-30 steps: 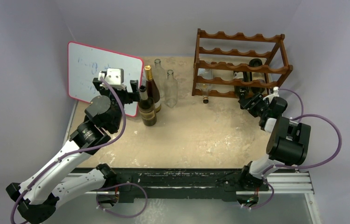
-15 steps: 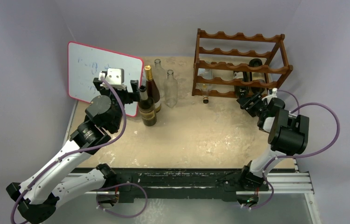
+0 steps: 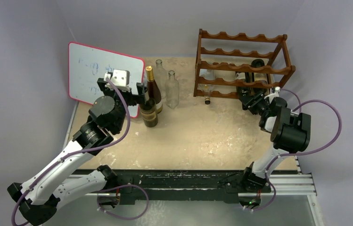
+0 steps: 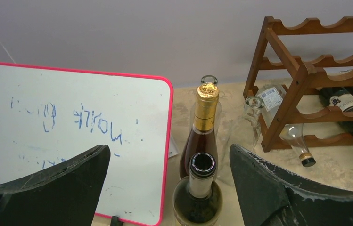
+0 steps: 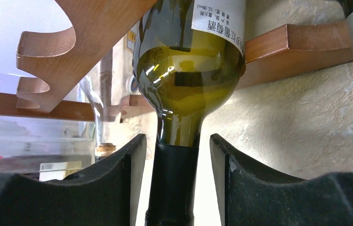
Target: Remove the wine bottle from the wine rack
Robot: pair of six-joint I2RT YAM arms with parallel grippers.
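Beige textured tabletop fills mid frame in top view. Reddish-brown wooden wine rack w/ wavy rails stands upper right; red-edged whiteboard w/ faint blue scribbles leans upper left.

L arm reaches up the left side. The left gripper is released, fingers wide apart. In wrist view a dark upright bottle w/ open mouth sits bottom centre between them, touching neither. Behind it stands an amber bottle w/ gold foil cap. Two clear empty glass bottles stand just beside, top centre of the top view.

R arm bends up the right side to the rack's lower right end. The green-glass wine bottle w/ white label lies in the rack's bottom tier, on the rail, neck pointing down-frame in wrist view. The right gripper straddles that dark-capped neck, a slim gap showing each side, so not clenched on it. A clear bottle lies in the rack too, nr its left end.
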